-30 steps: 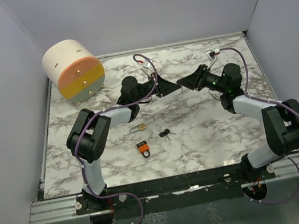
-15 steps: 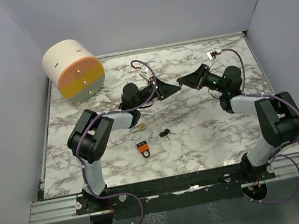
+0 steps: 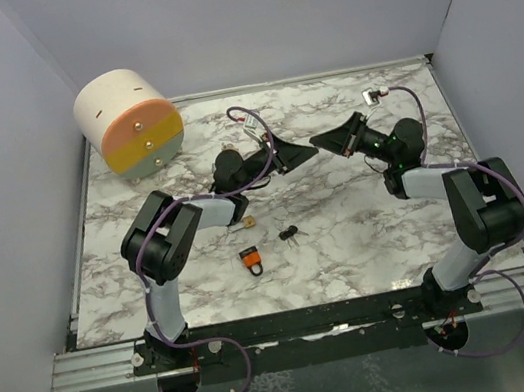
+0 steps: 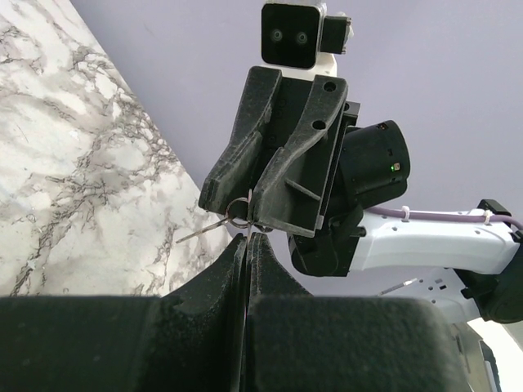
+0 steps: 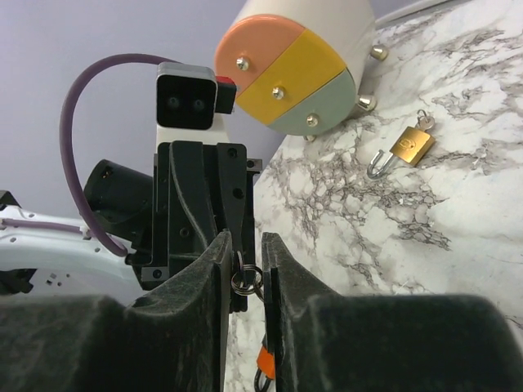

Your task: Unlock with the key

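Observation:
My left gripper [image 3: 307,153] and right gripper [image 3: 322,143] meet tip to tip above the table's middle. In the left wrist view the left gripper [image 4: 248,238] is shut on a thin key blade [image 4: 247,229]. Its key ring [image 4: 237,214] sits at the tips of the right gripper [image 4: 250,201], and a second key [image 4: 200,231] hangs off it. In the right wrist view the right gripper [image 5: 246,249] is closing on the key ring [image 5: 246,279] between its pads. A brass padlock [image 3: 246,223], its shackle open [image 5: 409,146], lies on the marble. An orange padlock [image 3: 250,258] lies nearer.
A black key bunch [image 3: 291,233] lies right of the padlocks. A round drum [image 3: 127,123] with peach, yellow and grey-green face sections stands at the far left corner. Grey walls close in the table on three sides.
Both arms shifted slightly, their wrists drawing a little nearer the table's near edge, with the tips still together. The padlocks and black keys have not moved.

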